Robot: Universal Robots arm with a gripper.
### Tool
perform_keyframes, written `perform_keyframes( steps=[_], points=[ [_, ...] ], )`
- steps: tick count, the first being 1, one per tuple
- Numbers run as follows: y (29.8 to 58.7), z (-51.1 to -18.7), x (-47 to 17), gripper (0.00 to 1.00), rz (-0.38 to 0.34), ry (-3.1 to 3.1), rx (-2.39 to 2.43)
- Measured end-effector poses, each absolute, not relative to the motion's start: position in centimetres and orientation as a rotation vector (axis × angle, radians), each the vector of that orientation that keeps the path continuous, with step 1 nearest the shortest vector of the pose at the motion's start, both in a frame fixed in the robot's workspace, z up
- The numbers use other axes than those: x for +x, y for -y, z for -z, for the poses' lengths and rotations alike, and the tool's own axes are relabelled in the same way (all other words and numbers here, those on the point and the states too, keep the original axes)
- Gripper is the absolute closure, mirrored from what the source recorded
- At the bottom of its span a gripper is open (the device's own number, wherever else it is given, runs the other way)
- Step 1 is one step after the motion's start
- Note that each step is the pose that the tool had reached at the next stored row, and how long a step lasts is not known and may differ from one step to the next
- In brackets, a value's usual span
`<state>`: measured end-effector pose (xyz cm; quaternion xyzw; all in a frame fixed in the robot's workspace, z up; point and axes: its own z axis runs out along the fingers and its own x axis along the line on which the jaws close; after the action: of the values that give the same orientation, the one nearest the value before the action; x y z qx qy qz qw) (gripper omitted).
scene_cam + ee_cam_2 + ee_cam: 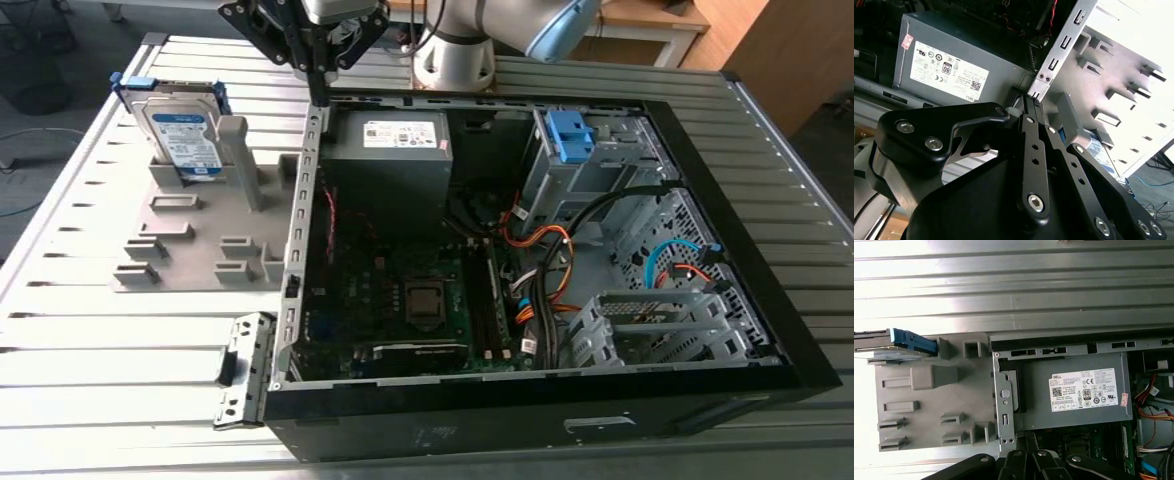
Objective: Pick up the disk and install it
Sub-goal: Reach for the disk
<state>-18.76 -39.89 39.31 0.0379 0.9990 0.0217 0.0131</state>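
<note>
The disk stands upright on edge in a slot of the grey fixture at the exterior view's left. It is silver with a white-and-blue label and a blue frame. The first wrist view shows the disk edge-on at the fixture's corner. In the second wrist view a strip of the disk shows behind the black finger links. My gripper hangs above the case's rear corner, to the exterior view's right of the disk and apart from it. In the second wrist view my gripper has its fingers together with nothing between them.
An open black computer case lies on the slatted metal table. Inside are a grey power supply, a motherboard, loose cables and a blue bracket on the drive cage. The arm's base stands behind the case.
</note>
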Motion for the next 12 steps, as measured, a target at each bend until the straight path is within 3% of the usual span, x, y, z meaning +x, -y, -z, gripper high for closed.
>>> perform_keyframes(
  steps=[12],
  points=[
    [39.89,-39.30,-19.54,0.89,-0.068,-3.112,0.118]
  ],
)
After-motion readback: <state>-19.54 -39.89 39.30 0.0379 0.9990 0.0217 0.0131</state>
